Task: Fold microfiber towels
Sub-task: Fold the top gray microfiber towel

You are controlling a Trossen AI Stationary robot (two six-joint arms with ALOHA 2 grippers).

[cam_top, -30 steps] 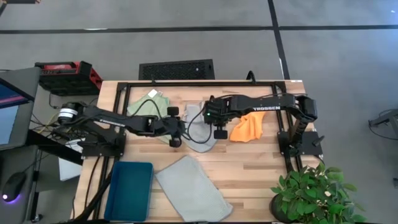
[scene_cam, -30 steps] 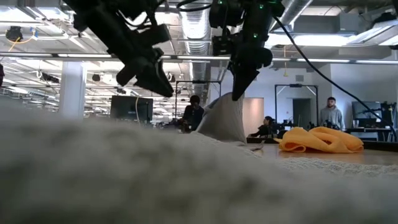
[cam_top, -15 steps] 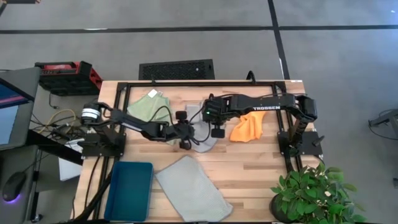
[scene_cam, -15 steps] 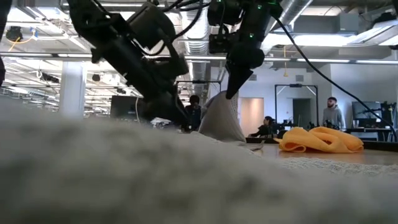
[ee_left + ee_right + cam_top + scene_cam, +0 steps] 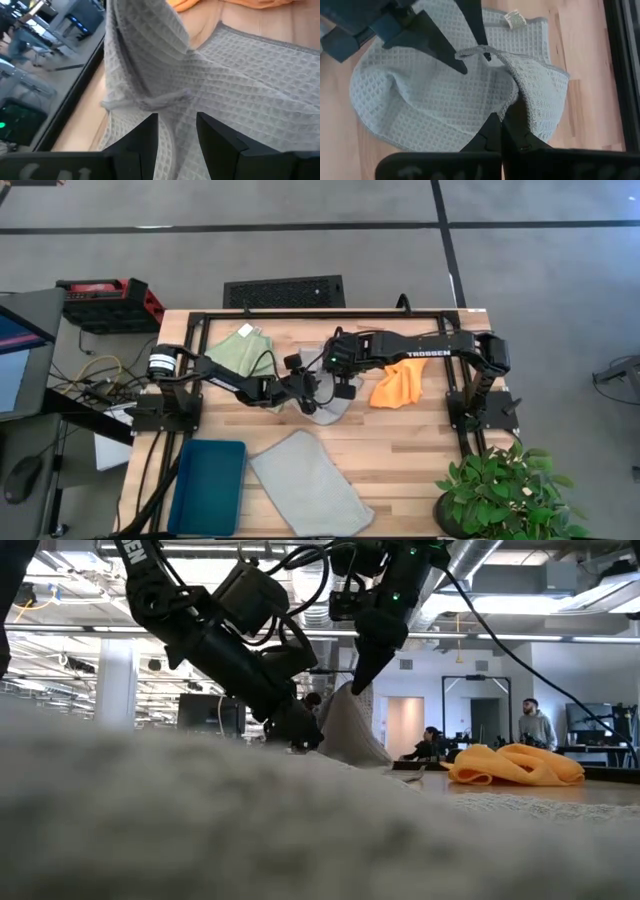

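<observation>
Right gripper (image 5: pixel 331 372) is pinching the grey-blue waffle towel (image 5: pixel 322 402) mid-tabletop, jaws clamped on its fabric and lifting it into a peak. Left gripper (image 5: pixel 316 387) is reaching in at the same towel, jaws parted around a bunched edge, fingers (image 5: pixel 137 145) not closed on it.

Around it: orange towel (image 5: pixel 397 385) is lying crumpled just beside on the right, light green towel (image 5: pixel 236 350) at the tabletop's (image 5: pixel 420 450) far left, second grey-blue towel (image 5: pixel 312 483) lying flat near the front edge, teal bin (image 5: pixel 207 484) beside that. Potted plant (image 5: pixel 505 485) is sitting at the front right corner.

Low view is blocked in its lower part by the blurred near towel (image 5: pixel 200 830). Both arms are covering the middle of the held towel from above.
</observation>
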